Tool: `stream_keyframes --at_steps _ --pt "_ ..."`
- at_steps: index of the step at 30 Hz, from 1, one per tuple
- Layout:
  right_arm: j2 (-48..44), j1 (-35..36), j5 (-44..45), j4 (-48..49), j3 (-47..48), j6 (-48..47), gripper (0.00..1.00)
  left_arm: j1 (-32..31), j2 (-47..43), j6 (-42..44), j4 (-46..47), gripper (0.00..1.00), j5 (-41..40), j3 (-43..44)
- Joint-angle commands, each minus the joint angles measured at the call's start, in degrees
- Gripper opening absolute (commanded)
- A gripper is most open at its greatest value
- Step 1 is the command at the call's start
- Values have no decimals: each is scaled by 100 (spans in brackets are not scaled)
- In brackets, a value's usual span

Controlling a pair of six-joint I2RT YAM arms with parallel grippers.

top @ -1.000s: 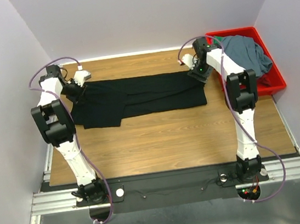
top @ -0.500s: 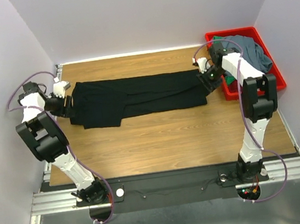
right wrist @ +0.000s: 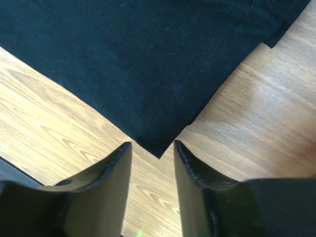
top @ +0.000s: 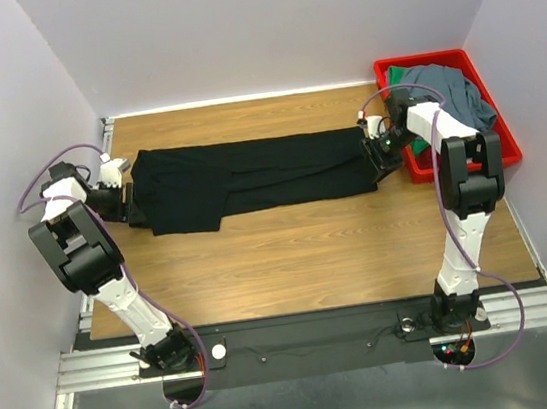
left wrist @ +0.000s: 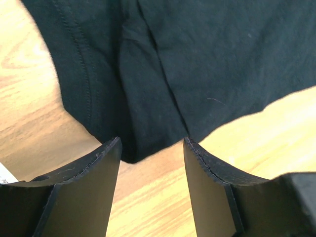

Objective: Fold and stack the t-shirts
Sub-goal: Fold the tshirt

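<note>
- Two arms reach to opposite ends of the black t-shirt (top: 250, 175), which lies folded into a long band across the upper middle of the top view, flat on the table (top: 289, 248).
- I see the left end effector (left wrist: 150, 144) at the shirt's left end with its jaws parted. A rounded corner of black cloth lies in the gap between the tips, and nothing is clamped.
- The right end effector (right wrist: 152, 144) sits at the shirt's right end, jaws also apart. The stitched hem corner points into the gap, and I see no grip on it.
- The slate grey-blue t-shirt (top: 453, 95) is heaped in the red bin (top: 497, 153) at the upper right of the frame.
- The green t-shirt (top: 396, 73) peeks out at that bin's upper left corner, mostly under the grey-blue one.
</note>
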Motion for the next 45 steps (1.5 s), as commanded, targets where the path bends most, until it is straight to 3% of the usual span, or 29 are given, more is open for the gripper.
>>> stream_keyframes --at_steps 1,9,16,24,31,35,40,42,45 --pt "-24 -24 -193 217 -99 204 44 108 75 -468 286 64 164 149" --pt "46 -51 -298 243 -116 379 47 196 426 -1110 445 64 -293 755" --pt "169 -139 -421 234 42 502 49 205 821 -1128 -12 63 67 1318" --pt "90 -147 -615 199 59 590 47 205 875 -1005 -188 61 278 1169" --pt "186 -147 -475 182 235 713 57 170 866 -917 -188 57 331 1011" --pt "310 -156 -404 190 340 748 57 134 892 -890 -179 55 322 941" --pt "310 -156 -369 190 455 810 52 91 945 -873 -223 47 401 993" --pt "310 -147 -351 182 481 810 39 73 962 -855 -249 37 418 1011" --pt "292 -147 -290 182 490 793 28 73 989 -812 -302 33 489 1055"
